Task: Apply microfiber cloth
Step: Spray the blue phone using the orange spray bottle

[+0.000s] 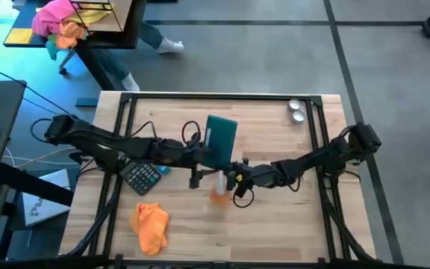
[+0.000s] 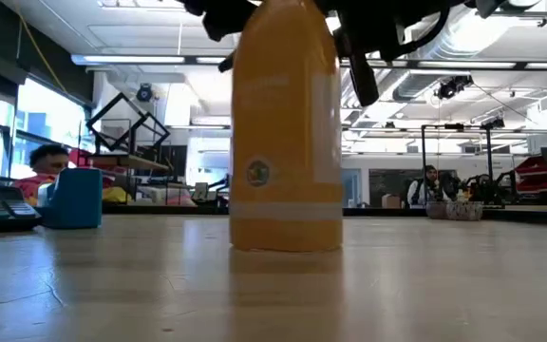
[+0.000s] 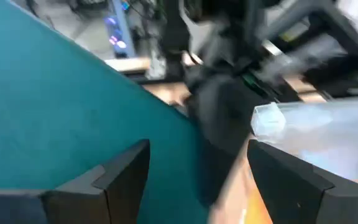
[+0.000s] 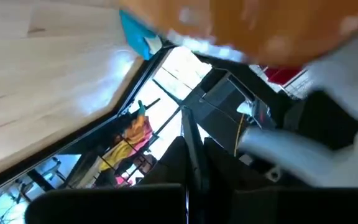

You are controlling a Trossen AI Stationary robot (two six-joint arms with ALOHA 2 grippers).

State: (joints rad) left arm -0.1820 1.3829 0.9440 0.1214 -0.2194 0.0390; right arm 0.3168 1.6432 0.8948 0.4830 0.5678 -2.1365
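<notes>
Both pincers meet at the spray bottle (image 1: 220,184) (microfiber cloth (image 1: 150,226) apart)

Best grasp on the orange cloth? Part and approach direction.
The microfiber cloth lies crumpled on the table, the calculator just behind it. I'd come straight down and pinch its raised folds near the middle; a side approach would likely just push the soft fabric along.

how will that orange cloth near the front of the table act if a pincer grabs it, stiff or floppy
Probably floppy: the small bright-orange fabric cloth lies crumpled in soft folds on the wooden table, so it should drape and hang from a pinch. It likely weighs little and won't roll. Pushed, it may bunch up rather than slide as one piece.
</notes>
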